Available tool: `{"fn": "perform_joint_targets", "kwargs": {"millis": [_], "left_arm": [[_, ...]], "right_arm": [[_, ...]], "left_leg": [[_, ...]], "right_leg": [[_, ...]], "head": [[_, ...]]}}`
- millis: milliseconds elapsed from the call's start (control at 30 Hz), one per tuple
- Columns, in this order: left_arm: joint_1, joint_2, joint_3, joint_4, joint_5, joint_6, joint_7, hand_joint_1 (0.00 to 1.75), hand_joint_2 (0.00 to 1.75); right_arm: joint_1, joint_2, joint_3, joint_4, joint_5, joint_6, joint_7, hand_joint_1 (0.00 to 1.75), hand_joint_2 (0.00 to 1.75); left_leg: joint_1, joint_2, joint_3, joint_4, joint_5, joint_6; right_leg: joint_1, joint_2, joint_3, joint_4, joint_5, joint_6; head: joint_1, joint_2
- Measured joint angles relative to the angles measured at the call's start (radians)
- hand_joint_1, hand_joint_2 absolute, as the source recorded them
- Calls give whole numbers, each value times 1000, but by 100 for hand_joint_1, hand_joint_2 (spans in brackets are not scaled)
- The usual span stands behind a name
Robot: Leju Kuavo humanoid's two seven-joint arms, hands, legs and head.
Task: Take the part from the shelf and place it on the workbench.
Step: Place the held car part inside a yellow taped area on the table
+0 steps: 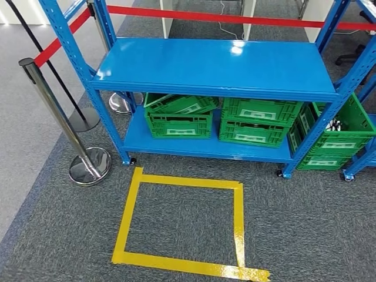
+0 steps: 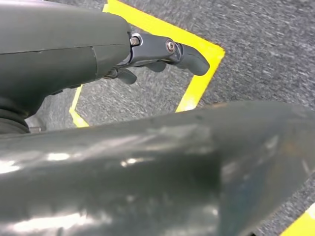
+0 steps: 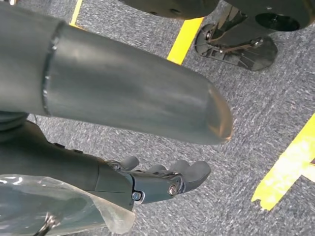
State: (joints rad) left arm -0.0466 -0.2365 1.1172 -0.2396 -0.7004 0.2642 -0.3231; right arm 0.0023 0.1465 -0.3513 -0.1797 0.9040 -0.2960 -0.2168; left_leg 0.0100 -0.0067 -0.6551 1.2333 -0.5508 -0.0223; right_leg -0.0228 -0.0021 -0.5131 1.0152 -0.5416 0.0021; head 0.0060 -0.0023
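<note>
Plainly the task is at its very start: the robot stands short of the blue shelf (image 1: 217, 67), looking down at it, and nothing has been picked up yet. Both arms hang at its sides. In the left wrist view the left hand (image 2: 148, 54) holds nothing, its fingers stretched out loosely above the carpet; in the right wrist view the right hand (image 3: 159, 179) is likewise released, fingers apart and grasping nothing. Where the part lies I cannot tell for sure. The shelf's upper board is bare, and the likeliest place is one of the green crates: two sit on the lower board, the left crate (image 1: 180, 114) near its left end, with a folded crate tilted on top, and the middle crate (image 1: 259, 120) towards its right end, while a third crate (image 1: 341, 132) stands on another on the floor just beyond the shelf's right post, with small dark and white things inside that are too small to name. The next move, I judge, calls for stepping forward into the yellow tape rectangle (image 1: 184, 220) marked on the grey carpet (image 1: 310, 229) in front of the shelf's lower edge, then bending or reaching low to a crate. To the left, chrome stanchions (image 1: 86, 161) carry a red belt (image 1: 221, 17) that runs behind the shelf, fencing the area off.
</note>
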Motion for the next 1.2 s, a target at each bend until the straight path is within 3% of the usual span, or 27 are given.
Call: {"fn": "perform_joint_targets", "kwargs": {"millis": [67,100,267,300,400,433,467,533,567,600,733,800,900,933,967,1000,1067,1100,1200], "left_arm": [[0,0,0,0,0,-1,0,0,0],[-1,0,0,0,0,-2,0,0,0],[1,0,1,0,0,-2,-2,0,0],[0,0,1,0,0,-2,-3,0,0],[-3,-1,1,0,0,-2,-3,0,0],[-4,-1,1,0,0,-2,-3,0,0],[-3,-1,1,0,0,-2,-3,0,0],[-1,-2,1,0,0,-2,-3,0,0],[-2,-3,1,0,0,-1,-3,0,0],[-3,-3,1,0,0,-1,-3,0,0],[-8,-5,1,0,0,1,-3,0,0],[-9,-5,1,0,0,1,-3,0,0],[-8,-4,1,0,0,2,-3,0,0],[-7,-4,2,0,0,2,-3,0,0],[-5,-4,2,0,0,2,-3,0,0],[-4,-3,2,0,0,2,-3,0,0],[-3,-3,2,0,0,2,-3,0,0],[-4,-3,2,0,0,2,-3,0,0],[-5,-3,3,0,0,2,-3,0,0]], "right_arm": [[-1,0,0,0,3,1,3,0,0],[-2,0,0,0,4,1,4,0,0],[-8,0,0,0,6,1,7,0,0],[-10,0,0,0,6,1,7,0,0],[-10,0,0,0,5,1,7,0,0],[-8,0,0,0,4,1,7,0,0],[-7,0,0,0,4,1,7,0,0],[-5,0,0,0,3,2,7,0,0],[-6,0,1,0,3,2,7,0,0],[-6,0,1,0,3,2,7,0,0],[-6,0,1,0,3,2,6,0,0],[-5,0,0,0,4,2,6,0,0],[-6,0,1,0,6,3,5,0,0],[-5,0,1,0,6,3,5,0,0],[-4,0,1,0,6,3,5,0,0],[-4,0,0,0,5,3,5,0,0],[-3,0,0,0,5,3,5,0,0],[-4,0,0,0,5,3,5,0,0],[-7,0,1,0,5,3,5,0,0]], "left_leg": [[-2,1,45,-122,70,4],[-4,2,61,-161,78,8],[-6,2,81,-202,60,38],[-4,2,85,-206,59,43],[-7,3,95,-208,48,56],[-9,2,101,-208,42,57],[-11,1,110,-208,36,58],[-13,-1,133,-208,21,56],[-15,-1,142,-207,12,53],[-16,-2,147,-207,5,48],[-16,-1,156,-210,-8,29],[-15,0,141,-167,-34,18],[-8,1,37,20,-104,4],[-7,1,8,62,-107,2],[-5,1,-5,68,-89,1],[-4,1,0,35,-49,1],[-3,1,39,-87,39,6],[-5,2,60,-143,61,10],[-11,2,83,-195,54,24]], "right_leg": [[0,1,10,0,-15,11],[2,0,11,1,-20,17],[2,-3,9,13,-43,42],[2,-2,-13,54,-62,45],[3,-1,-140,251,-123,47],[4,-1,-170,285,-117,46],[4,-1,-181,277,-89,44],[6,0,-151,167,3,35],[9,0,-127,107,36,30],[12,0,-105,62,51,25],[13,2,-77,24,40,11],[8,0,-64,14,37,0],[7,-2,-47,9,25,-10],[7,-2,-40,9,20,-10],[7,-1,-33,9,15,-10],[7,0,-24,9,9,-9],[8,2,-7,9,-4,-3],[9,2,-3,9,-11,4],[11,-2,-1,2,-22,22]], "head": [[-1,0],[-2,0],[1,0],[3,0],[8,0],[8,0],[8,0],[8,0],[8,0],[7,0],[2,0],[-1,0],[-5,0],[-5,0],[-5,0],[-5,0],[-5,0],[-6,0],[-4,0]]}}
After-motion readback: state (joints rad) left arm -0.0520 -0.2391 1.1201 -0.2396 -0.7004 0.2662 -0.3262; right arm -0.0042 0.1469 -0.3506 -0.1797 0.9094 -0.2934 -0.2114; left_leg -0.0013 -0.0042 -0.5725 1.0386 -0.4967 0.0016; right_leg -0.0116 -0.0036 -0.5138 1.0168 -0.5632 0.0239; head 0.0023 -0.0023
